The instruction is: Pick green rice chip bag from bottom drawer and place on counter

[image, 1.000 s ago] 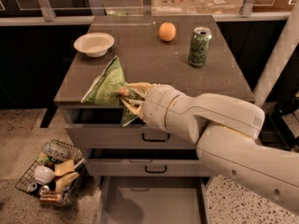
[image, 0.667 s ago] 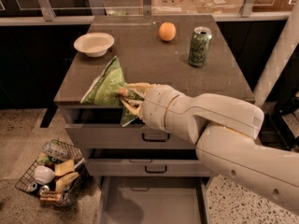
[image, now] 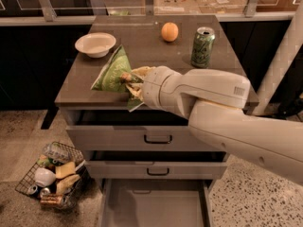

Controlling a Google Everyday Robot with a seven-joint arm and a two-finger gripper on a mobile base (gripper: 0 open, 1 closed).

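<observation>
My gripper [image: 131, 83] is shut on the green rice chip bag [image: 112, 73], a crinkly light-green foil bag. The bag is held tilted over the front left part of the counter [image: 156, 51], with its lower corner hanging past the front edge. My white arm reaches in from the right and hides part of the bag. The bottom drawer [image: 156, 202] is pulled open below, and its pale-grey floor is bare.
On the counter stand a white bowl [image: 95, 44] at the back left, an orange [image: 169, 31] at the back middle and a green drink can [image: 202, 47] at the right. A wire basket [image: 52, 175] of items sits on the floor at the left.
My gripper and the bag have shifted slightly toward the counter; otherwise nothing has visibly moved.
</observation>
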